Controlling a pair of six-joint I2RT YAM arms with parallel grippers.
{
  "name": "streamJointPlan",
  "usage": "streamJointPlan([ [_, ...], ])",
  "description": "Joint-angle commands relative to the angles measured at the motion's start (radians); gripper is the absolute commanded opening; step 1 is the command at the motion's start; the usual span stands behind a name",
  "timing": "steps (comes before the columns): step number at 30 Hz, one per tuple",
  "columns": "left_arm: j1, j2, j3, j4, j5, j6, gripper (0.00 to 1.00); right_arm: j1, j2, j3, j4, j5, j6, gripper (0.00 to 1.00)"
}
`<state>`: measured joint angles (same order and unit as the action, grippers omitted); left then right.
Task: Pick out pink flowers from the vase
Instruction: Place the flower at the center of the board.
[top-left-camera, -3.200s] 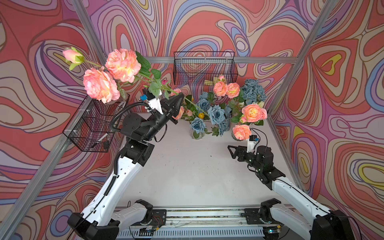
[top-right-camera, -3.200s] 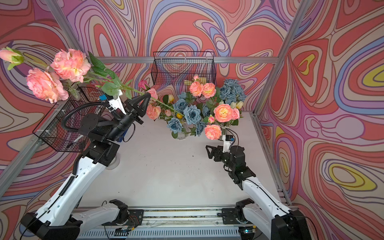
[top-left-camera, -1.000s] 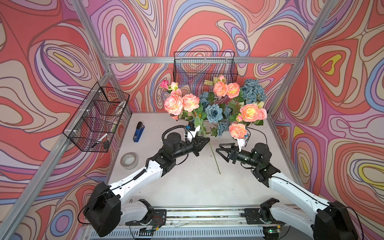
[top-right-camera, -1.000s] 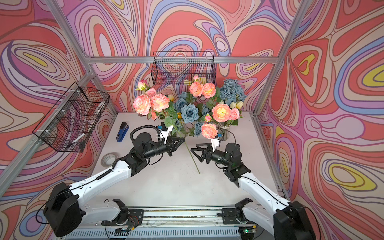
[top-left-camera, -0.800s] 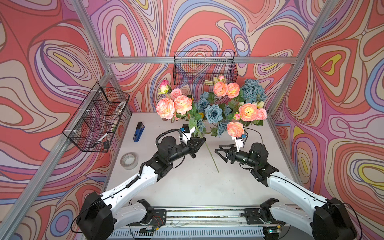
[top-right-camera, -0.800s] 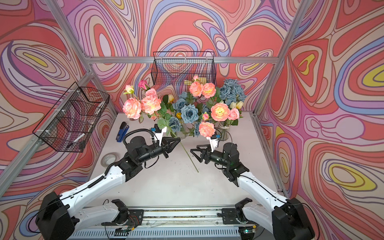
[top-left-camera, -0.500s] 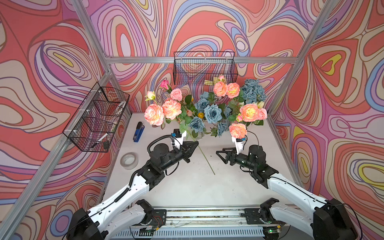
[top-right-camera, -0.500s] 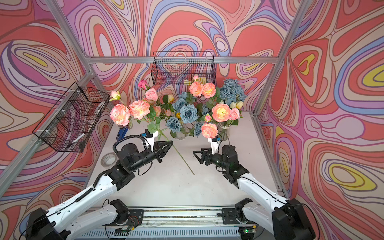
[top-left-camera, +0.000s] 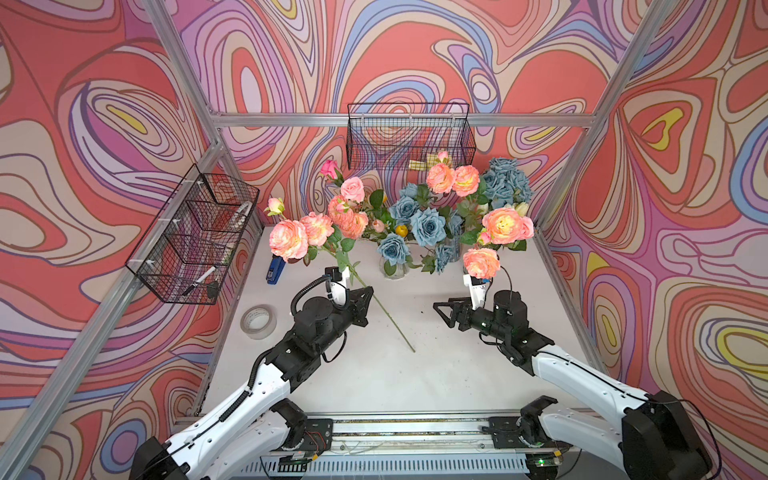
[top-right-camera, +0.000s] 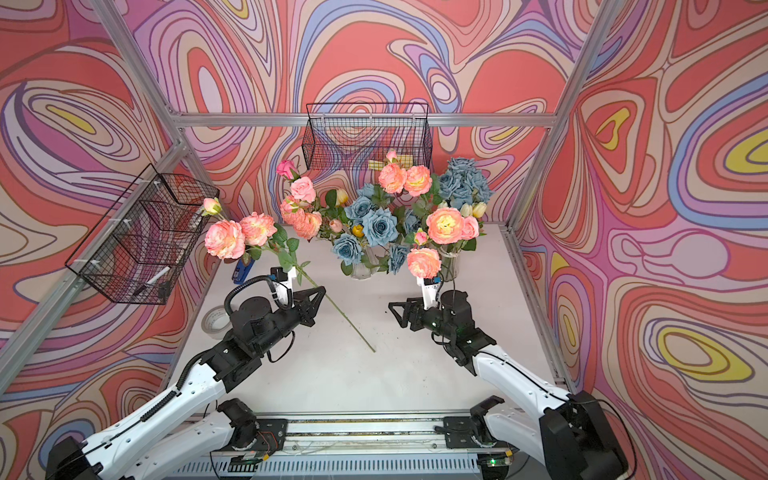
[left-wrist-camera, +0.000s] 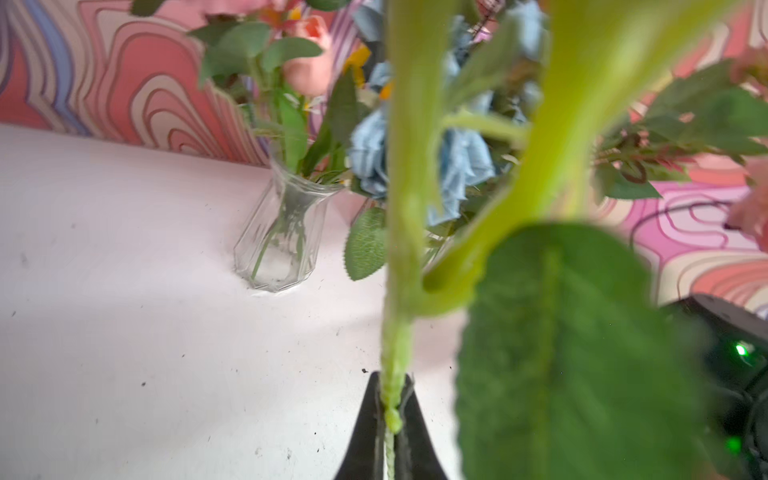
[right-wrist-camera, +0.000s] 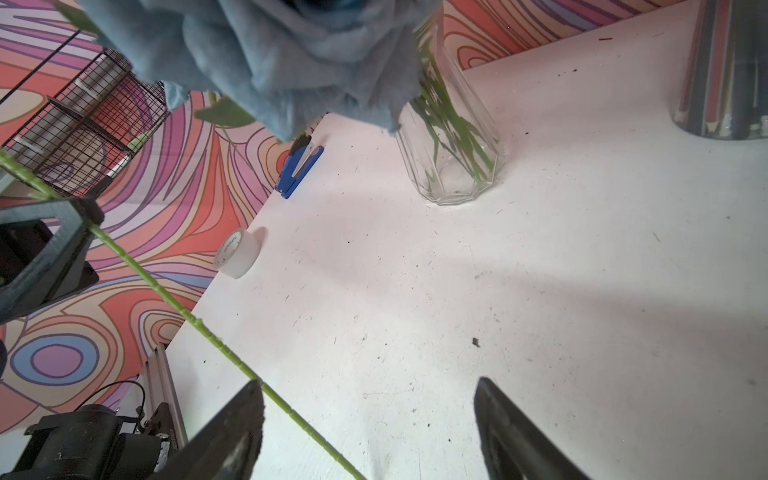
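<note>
Above the table (top-left-camera: 415, 382), the left gripper (top-left-camera: 369, 294) pinches a pink flower (top-left-camera: 288, 240) by its stem (top-left-camera: 390, 322), blooms slanting up and leftward. The right gripper (top-left-camera: 441, 312) gapes empty.

Clear, faceted glass vase (right-wrist-camera: 451, 166) ahead of the right jaws; soft matt cloth blue rose (right-wrist-camera: 270, 54) ahead too; matt, scuffed white table (right-wrist-camera: 540, 291) beneath.

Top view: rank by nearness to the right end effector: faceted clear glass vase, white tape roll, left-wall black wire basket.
1. Faceted clear glass vase: table centre.
2. White tape roll: table's left edge.
3. Black wire basket: left wall.
</note>
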<state>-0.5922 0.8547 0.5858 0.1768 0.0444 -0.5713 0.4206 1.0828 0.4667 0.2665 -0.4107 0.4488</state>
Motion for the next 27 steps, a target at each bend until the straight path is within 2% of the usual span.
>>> streamJointPlan([
  [1,0.064,0.032,0.041,-0.054,0.021,-0.168,0.0,0.004,0.014,-0.007,-0.003,0.018,-0.021,0.81],
  [10,0.139,0.184,0.062,-0.083,0.064,-0.348,0.0,0.004,0.038,-0.01,-0.002,0.024,-0.028,0.81],
  [16,0.158,0.27,0.087,-0.16,-0.007,-0.431,0.0,0.003,0.054,-0.007,0.006,0.038,-0.017,0.81],
  [27,0.242,0.551,0.215,-0.228,0.113,-0.58,0.0,0.004,0.106,-0.004,0.016,0.135,-0.011,0.83],
])
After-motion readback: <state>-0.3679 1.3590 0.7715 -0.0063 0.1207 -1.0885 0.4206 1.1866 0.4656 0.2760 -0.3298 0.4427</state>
